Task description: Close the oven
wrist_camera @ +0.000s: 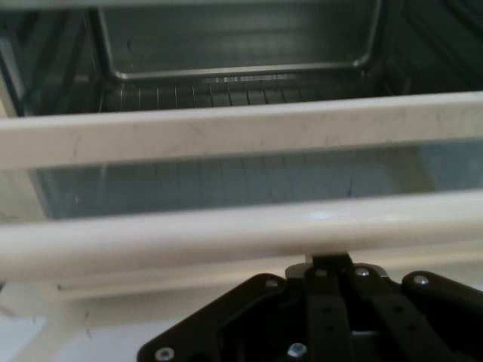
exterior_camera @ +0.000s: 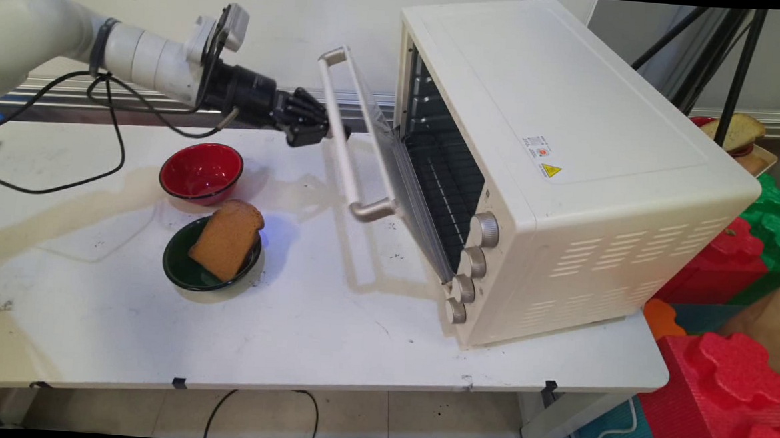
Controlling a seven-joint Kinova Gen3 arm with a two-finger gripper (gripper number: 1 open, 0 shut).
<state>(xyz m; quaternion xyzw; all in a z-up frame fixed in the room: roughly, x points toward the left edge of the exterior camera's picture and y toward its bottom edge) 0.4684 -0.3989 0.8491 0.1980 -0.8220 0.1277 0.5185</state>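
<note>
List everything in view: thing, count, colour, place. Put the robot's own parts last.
toaster oven: one, cream-white, on the table's right half, four knobs down its front corner.
oven door: one, glass with a cream frame, partly open, tilted outward.
door handle: one, cream bar across the door's top edge.
wire rack: one, dark metal, inside the oven.
red bowl: one, red, left of the oven door, nothing seen in it.
green bowl: one, dark green, in front of the red bowl.
bread slice: one, brown, leaning in the green bowl.
table: one, white.
foam blocks: several, red and green, on the floor at right.
gripper: one, black, at the door handle.
</note>
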